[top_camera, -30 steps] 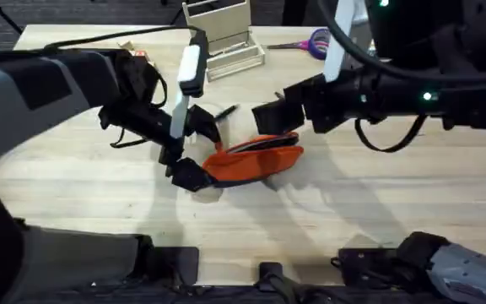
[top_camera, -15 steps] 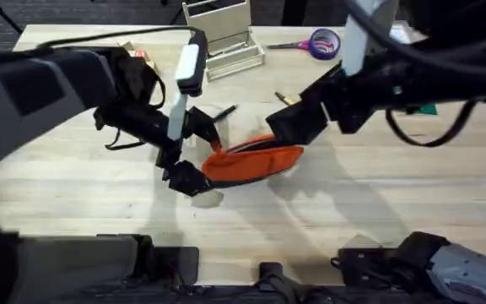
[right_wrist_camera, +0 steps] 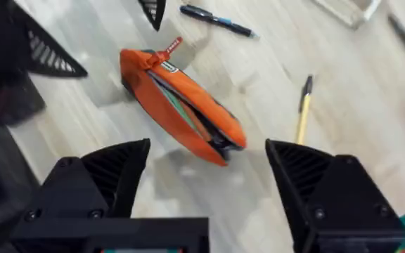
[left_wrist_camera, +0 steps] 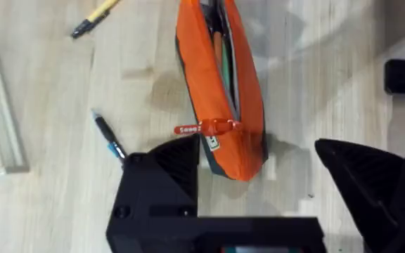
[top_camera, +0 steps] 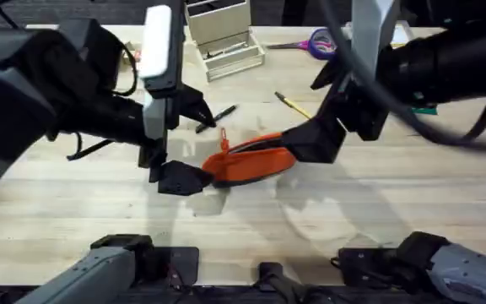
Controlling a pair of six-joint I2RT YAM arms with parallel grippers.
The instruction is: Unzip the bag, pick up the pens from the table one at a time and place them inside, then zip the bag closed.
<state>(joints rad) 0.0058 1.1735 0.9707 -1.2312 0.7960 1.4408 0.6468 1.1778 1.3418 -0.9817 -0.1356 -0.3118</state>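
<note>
The orange bag [top_camera: 251, 159] lies mid-table with its zipper open along the top [left_wrist_camera: 220, 84]. Coloured items show inside [right_wrist_camera: 181, 109], and the red pull tag [left_wrist_camera: 192, 129] sits at its left end. A black pen [top_camera: 216, 118] lies on the table [top_camera: 412, 211] just behind the bag. A yellow pen [top_camera: 294, 105] lies farther right. My left gripper [top_camera: 186, 145] hangs open above the bag's left end [left_wrist_camera: 259, 169]. My right gripper [top_camera: 317, 114] is open above the bag's right end [right_wrist_camera: 209, 169]. Neither holds anything.
A pale wooden desk organizer [top_camera: 222, 38] stands at the back centre, with purple-handled scissors [top_camera: 319, 40] to its right. Both arms reach in over the middle. Bare tabletop lies in front of the bag.
The left arm has risen toward the camera and its gripper has come off the bag's left end. The right gripper has moved up and right, to the bag's right end. The bag has barely shifted.
</note>
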